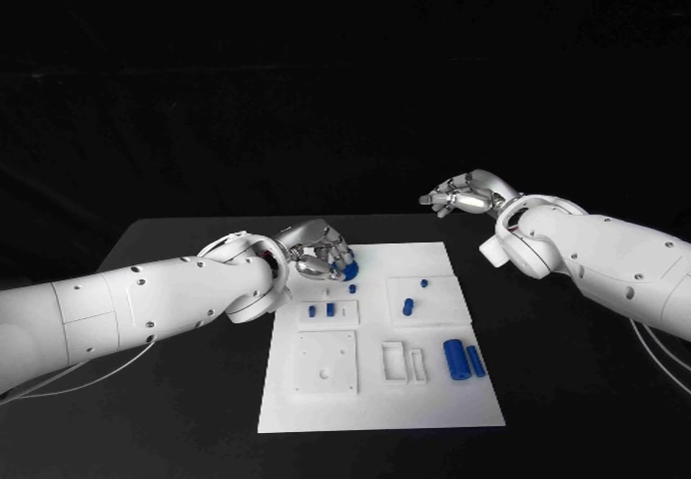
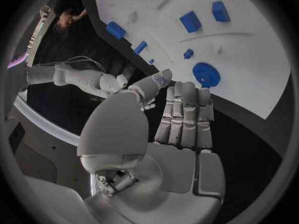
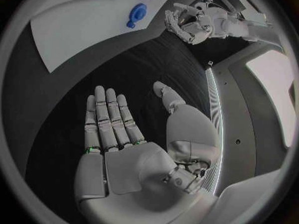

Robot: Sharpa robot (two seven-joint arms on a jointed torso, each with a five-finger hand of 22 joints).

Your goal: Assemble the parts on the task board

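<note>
The white task board lies mid-table. A blue gear lies near its far left corner. My left hand hovers right beside it; in the left wrist view its fingers are stretched out side by side with the thumb apart, holding nothing, and the gear lies just past the fingertips. My right hand hangs over the black table beyond the board's far right corner. Its palm is flat, the fingers are straight and side by side and it holds nothing.
Two blue blocks stand in a raised plate on the board's left, with a small peg beyond them. Two small blue pieces sit right of centre. Two blue cylinders lie beside white frames.
</note>
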